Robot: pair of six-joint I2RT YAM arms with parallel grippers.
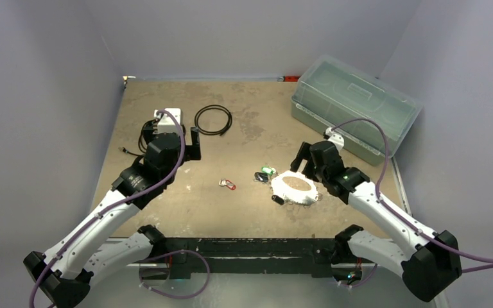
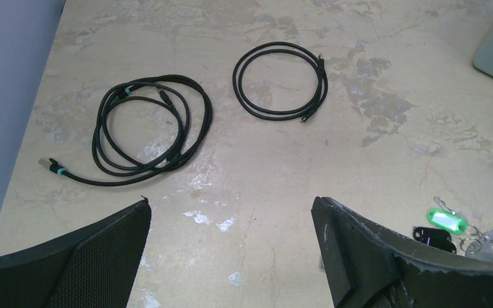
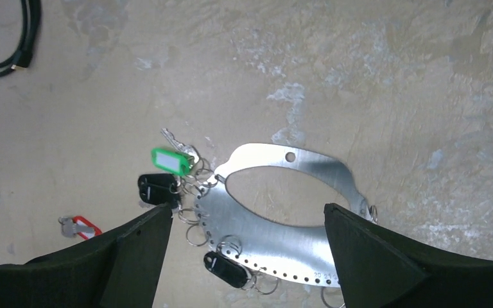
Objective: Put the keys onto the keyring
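Keyring: silver perforated oval keyring (image 3: 257, 228) is lying beneath the right gripper (image 3: 247, 247), whose jaws are standing spread, empty.
Keys: green-tagged key (image 3: 169, 160) and black-tagged key (image 3: 157, 188) are sitting at its rim; red-tagged key (image 3: 80, 226) is lying apart.
Left gripper (image 2: 231, 250): hanging released, empty.
Next: probably pinching the keyring by its rim.

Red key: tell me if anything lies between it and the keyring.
Nothing visible does. Bare table separates the red key from the keyring; the black key and green key lie just beyond that line.
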